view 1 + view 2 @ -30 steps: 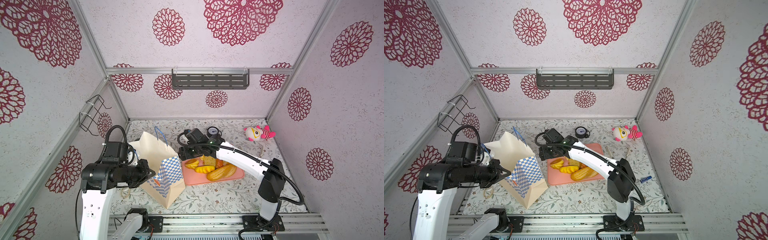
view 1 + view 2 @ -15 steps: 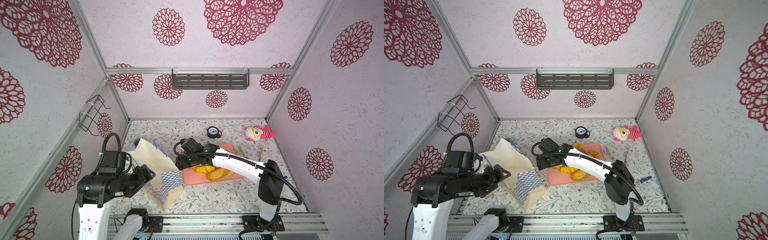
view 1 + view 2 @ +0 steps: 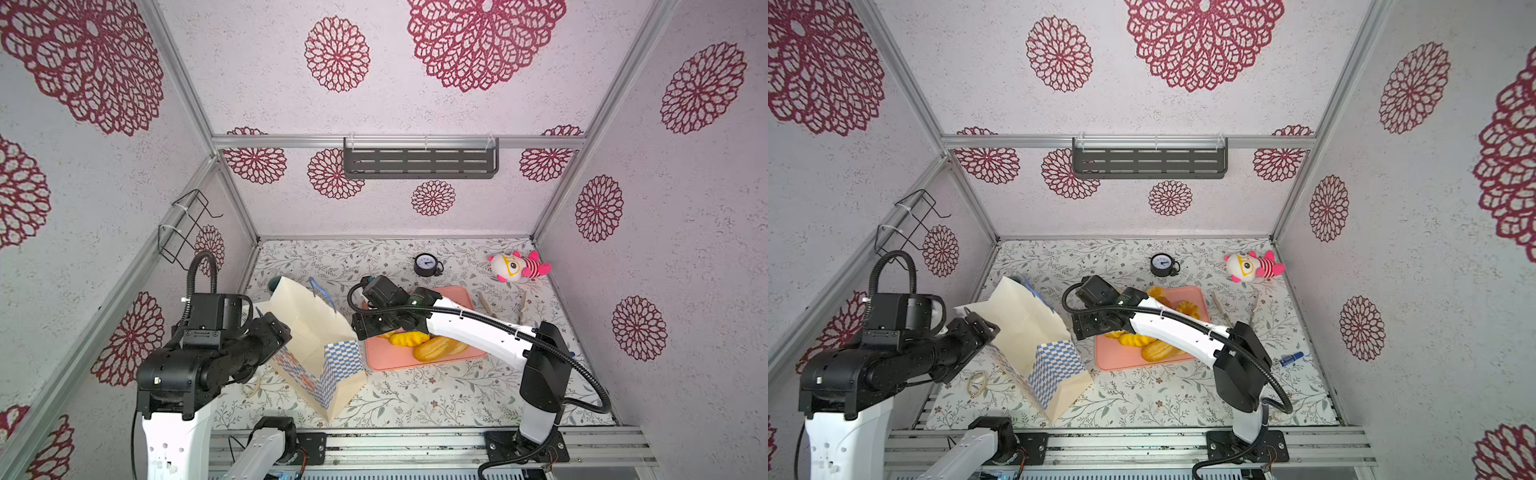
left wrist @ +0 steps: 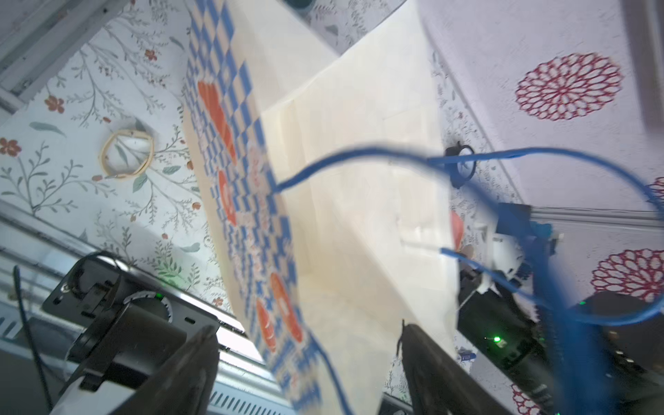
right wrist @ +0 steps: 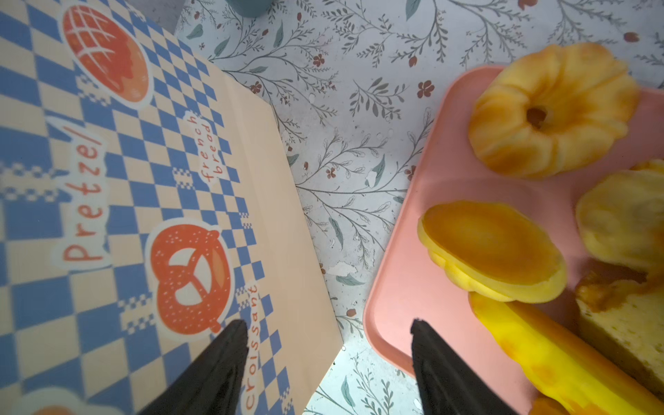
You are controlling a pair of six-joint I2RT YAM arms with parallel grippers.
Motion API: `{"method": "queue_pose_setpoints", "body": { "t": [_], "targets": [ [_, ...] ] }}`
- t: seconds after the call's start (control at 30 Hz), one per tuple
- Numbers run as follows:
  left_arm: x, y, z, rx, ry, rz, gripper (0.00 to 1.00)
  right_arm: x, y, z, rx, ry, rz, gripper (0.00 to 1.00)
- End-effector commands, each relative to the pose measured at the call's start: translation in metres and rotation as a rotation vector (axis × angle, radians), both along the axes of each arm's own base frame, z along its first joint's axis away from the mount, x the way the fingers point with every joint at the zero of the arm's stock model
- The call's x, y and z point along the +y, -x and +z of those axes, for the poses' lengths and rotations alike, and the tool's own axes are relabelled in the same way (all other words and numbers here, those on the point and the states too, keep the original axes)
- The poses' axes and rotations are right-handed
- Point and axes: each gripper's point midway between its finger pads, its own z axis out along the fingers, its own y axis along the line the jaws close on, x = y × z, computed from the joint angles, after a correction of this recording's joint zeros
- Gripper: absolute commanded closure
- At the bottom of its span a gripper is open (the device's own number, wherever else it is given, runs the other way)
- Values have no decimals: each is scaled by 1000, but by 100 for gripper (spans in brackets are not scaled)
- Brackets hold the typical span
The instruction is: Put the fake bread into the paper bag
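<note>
Two end effectors open, fake bread point(image 3: 432, 347) on tray
Left end effector point(image 4: 312, 345) straddles the rim of the tilted paper bag point(image 3: 307, 328) near the desk's left edge; right end effector point(image 5: 328, 341) hovers empty between bag and pink tray point(image 3: 386, 361).

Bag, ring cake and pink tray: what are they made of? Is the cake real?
Bag: looks like matte cream paper, with sharp fold lines and flat printed blue checks.
Ring cake: not real, probably foam or soft plastic. It is glossy, yellow with orange-brown shading and has no crumbs.
Tray: likely hard plastic. It is smooth pink with a rounded moulded rim.
</note>
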Motion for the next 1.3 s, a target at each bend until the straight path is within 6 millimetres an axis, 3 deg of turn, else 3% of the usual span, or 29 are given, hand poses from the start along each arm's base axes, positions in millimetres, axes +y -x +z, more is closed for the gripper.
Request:
{"method": "queue_pose_setpoints", "body": {
  "t": [0.0, 0.13, 0.3, 0.43, 0.73, 0.97, 1.1, 1.27],
  "targets": [
    [-3, -17, 20, -77, 1, -24, 16, -6, 1, 27, -55, -29, -4, 26],
    [9, -12, 26, -35, -62, 7, 12, -1, -2, 32, -66, -28, 7, 25],
    [40, 0, 60, -57, -205, 110, 4, 3, -4, 32, -69, -17, 23, 26],
    [54, 1, 68, -80, -226, 211, 3, 4, -5, 33, -77, -6, 35, 26],
    [77, -27, 27, 31, -148, 298, 1, -7, -7, 36, -112, 38, 33, 26],
    [83, -54, -23, 100, -8, 302, 11, -29, -12, 49, -151, 74, 1, 25],
    [82, -62, -39, 126, 27, 288, 15, -41, -10, 58, -176, 81, -5, 25],
    [79, -58, -45, 179, 24, 250, 32, -56, -6, 59, -193, 98, -11, 25]
  ]
}}
